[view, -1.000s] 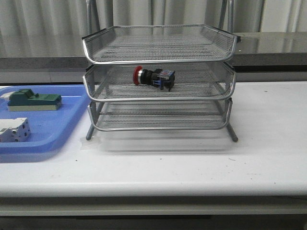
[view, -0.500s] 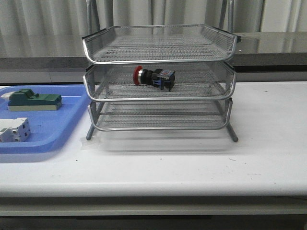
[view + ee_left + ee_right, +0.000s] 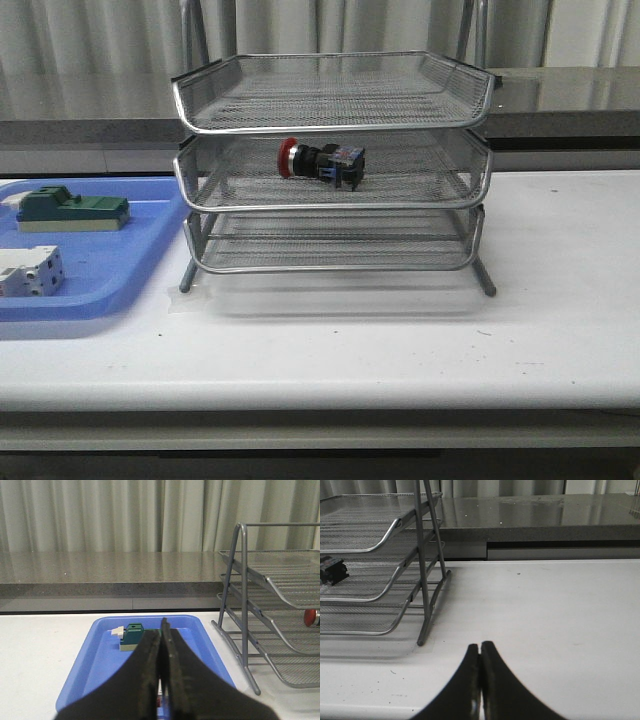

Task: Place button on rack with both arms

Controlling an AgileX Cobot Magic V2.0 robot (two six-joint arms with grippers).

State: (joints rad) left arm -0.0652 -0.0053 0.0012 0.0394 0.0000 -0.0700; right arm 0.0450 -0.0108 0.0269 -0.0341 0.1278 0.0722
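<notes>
The button, red head to the left and blue block to the right, lies on its side on the middle tier of the silver wire rack. Its red head peeks out in the left wrist view and its dark body in the right wrist view. My left gripper is shut with nothing in it, hanging over the blue tray. My right gripper is shut and empty above bare table, to the right of the rack. Neither arm appears in the front view.
A blue plastic tray sits left of the rack, holding a green-topped block and a white-grey terminal block. The green block shows beyond my left fingers. A grey counter ledge runs behind the white table.
</notes>
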